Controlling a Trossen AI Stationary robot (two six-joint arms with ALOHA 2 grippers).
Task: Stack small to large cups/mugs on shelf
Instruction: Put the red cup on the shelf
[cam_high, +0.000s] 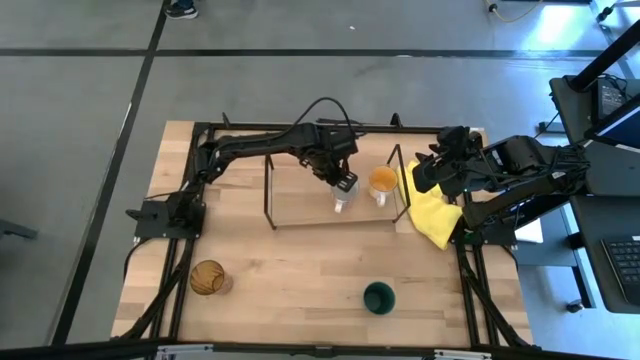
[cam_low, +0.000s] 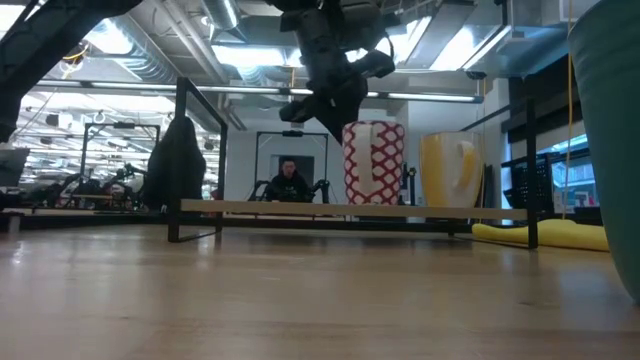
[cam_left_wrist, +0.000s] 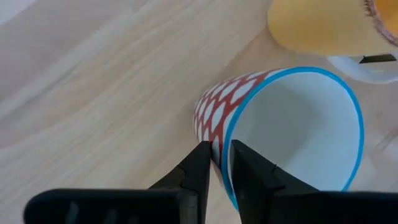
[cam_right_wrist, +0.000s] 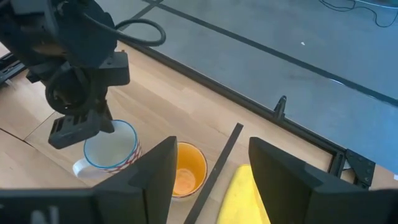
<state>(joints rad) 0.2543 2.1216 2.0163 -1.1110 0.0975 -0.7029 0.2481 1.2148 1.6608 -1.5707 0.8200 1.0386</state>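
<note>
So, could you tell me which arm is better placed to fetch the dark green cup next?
Probably the right. Its gripper is open and free by the shelf, while the left gripper grips the rim of the white mug. The green cup sits toward the right side.

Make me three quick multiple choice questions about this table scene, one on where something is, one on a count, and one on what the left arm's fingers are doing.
1. Where does the dark green cup stand?
A. on the shelf
B. on the table, near its front edge
C. on the yellow cloth

2. How many cups stand on the shelf?
A. one
B. two
C. four

3. What is the left gripper doing?
A. hanging open above the table
B. pinching the rim of the red-patterned mug
C. holding the amber glass

Answers:
1 B, the high view shows it alone on the table, off the shelf.
2 B, the patterned mug and the orange mug stand side by side.
3 B, one finger is inside the rim and one outside.
</note>
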